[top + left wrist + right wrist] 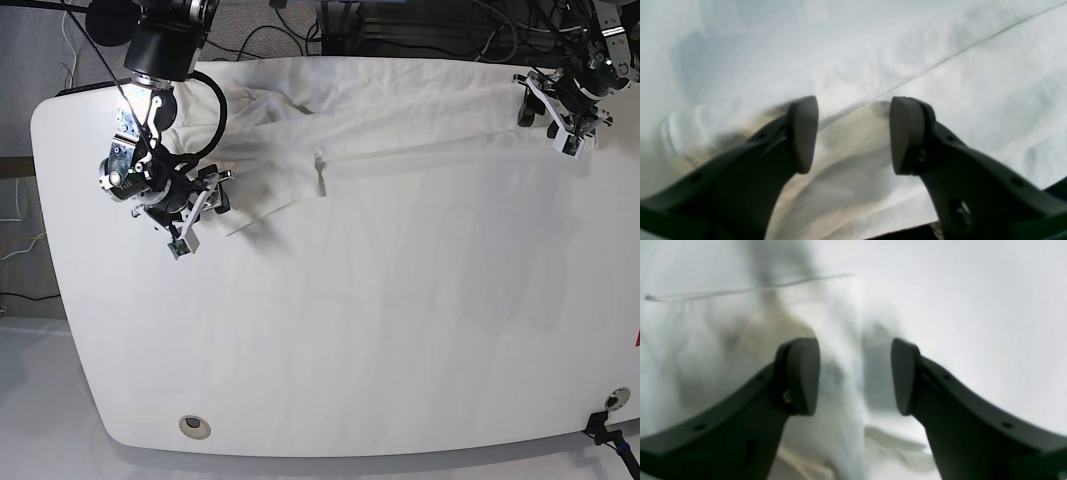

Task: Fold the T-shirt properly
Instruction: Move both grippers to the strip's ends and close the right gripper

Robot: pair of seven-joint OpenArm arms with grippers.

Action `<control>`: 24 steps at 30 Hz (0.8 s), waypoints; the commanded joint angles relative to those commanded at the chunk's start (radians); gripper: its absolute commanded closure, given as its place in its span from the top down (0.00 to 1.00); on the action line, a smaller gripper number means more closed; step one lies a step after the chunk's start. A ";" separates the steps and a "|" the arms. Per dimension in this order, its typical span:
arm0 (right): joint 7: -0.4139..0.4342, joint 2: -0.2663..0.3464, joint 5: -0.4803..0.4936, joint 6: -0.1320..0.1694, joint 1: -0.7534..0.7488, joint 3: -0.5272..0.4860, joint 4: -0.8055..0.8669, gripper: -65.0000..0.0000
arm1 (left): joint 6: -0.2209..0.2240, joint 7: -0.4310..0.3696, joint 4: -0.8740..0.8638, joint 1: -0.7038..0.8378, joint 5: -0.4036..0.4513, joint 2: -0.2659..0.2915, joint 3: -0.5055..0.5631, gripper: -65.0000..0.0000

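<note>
At nine o'clock on the white table (330, 380), the right gripper (200, 215) hovers with jaws spread, empty, over the T-shirt's (400, 110) edge. Toward twelve o'clock, the T-shirt lies stretched along the far side. At two o'clock, the left gripper (560, 118) hangs parted, empty, above the cloth.

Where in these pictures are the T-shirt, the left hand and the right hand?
T-shirt (400, 110): base view, on the flat white body cloth.
Left hand (559, 117): base view, midway between its open fingertips.
Right hand (197, 216): base view, midway between its open fingertips.
</note>
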 joint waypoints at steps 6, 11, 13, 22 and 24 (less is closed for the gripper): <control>-0.008 -0.002 0.092 0.000 -0.006 -0.002 -0.003 0.51 | 0.000 0.000 0.000 -0.008 0.000 0.000 0.000 0.49; -0.035 -0.003 0.121 0.000 -0.008 -0.003 -0.040 0.51 | 0.000 0.000 0.000 -0.020 0.000 0.000 0.000 0.49; -0.032 -0.003 0.121 0.000 -0.008 -0.003 -0.057 0.51 | 0.000 0.000 0.000 -0.020 0.000 0.000 0.000 0.49; -0.035 -0.031 0.121 0.000 -0.025 -0.011 -0.069 0.51 | 0.000 0.000 0.000 -0.020 0.000 0.000 0.000 0.49; -0.035 -0.031 0.121 0.000 -0.028 -0.063 -0.069 0.51 | 0.000 0.000 0.000 -0.020 0.000 0.000 0.000 0.49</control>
